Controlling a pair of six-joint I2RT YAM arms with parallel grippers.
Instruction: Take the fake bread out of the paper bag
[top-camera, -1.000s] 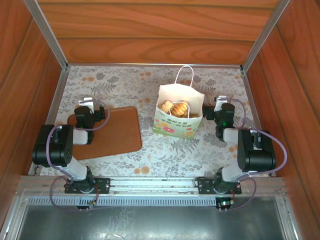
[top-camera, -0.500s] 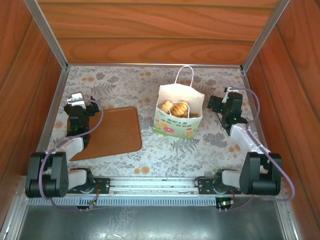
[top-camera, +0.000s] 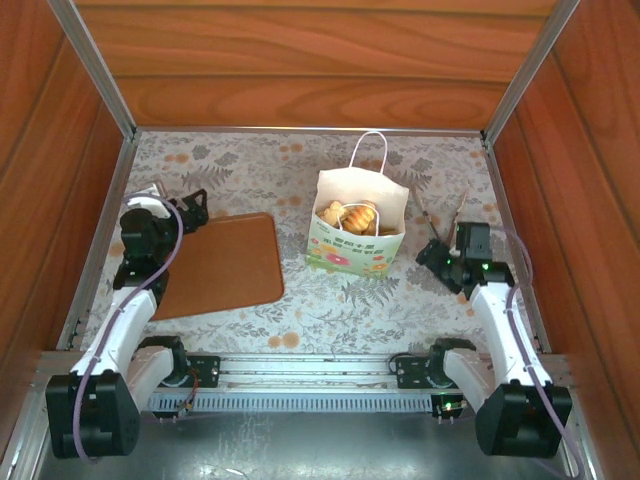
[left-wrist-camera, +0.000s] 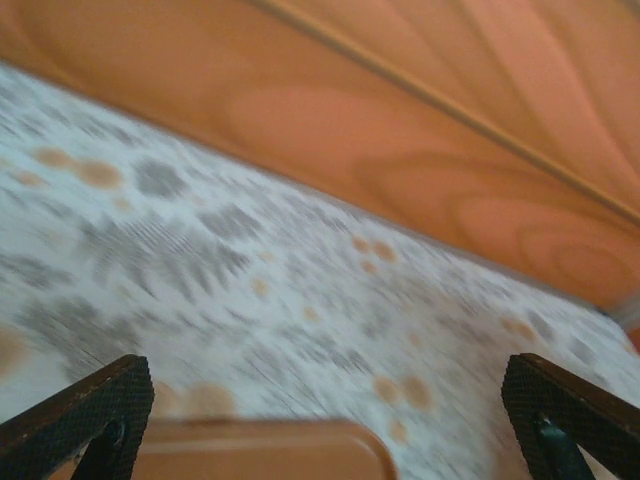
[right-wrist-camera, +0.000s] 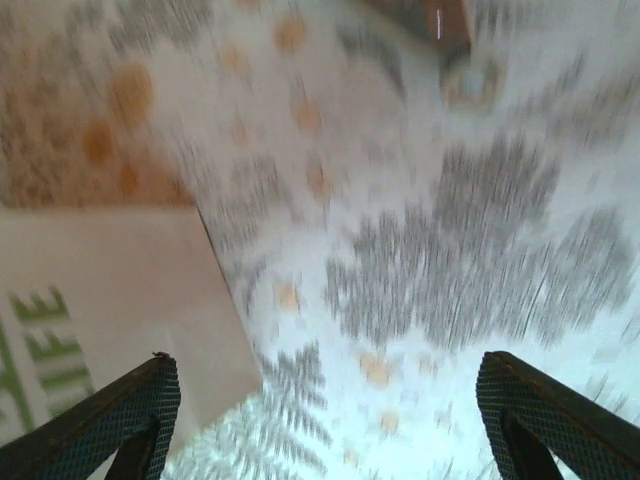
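The white paper bag (top-camera: 356, 240) with a green floral print stands upright in the middle of the table, its mouth open. Several golden-brown pieces of fake bread (top-camera: 348, 215) lie inside it. My right gripper (top-camera: 443, 218) is just right of the bag, open and empty. In the blurred right wrist view the bag's side (right-wrist-camera: 100, 300) fills the left, close to the left finger, and the gripper (right-wrist-camera: 335, 415) spans bare tablecloth. My left gripper (top-camera: 192, 208) hovers open at the far left, over the far edge of the brown board, well away from the bag. Its own view shows the gripper (left-wrist-camera: 330, 420) empty.
A flat brown board (top-camera: 225, 265) lies left of the bag; its rounded corner (left-wrist-camera: 300, 450) shows between the left fingers. Wooden walls (top-camera: 300, 70) close in the back and both sides. Floral tablecloth (top-camera: 330, 300) lies open in front of the bag.
Both arms have unfolded from their bases and stretched out. The left gripper has swung to the board's far edge. The right gripper has moved beside the bag's right side. Bag and bread have not moved.
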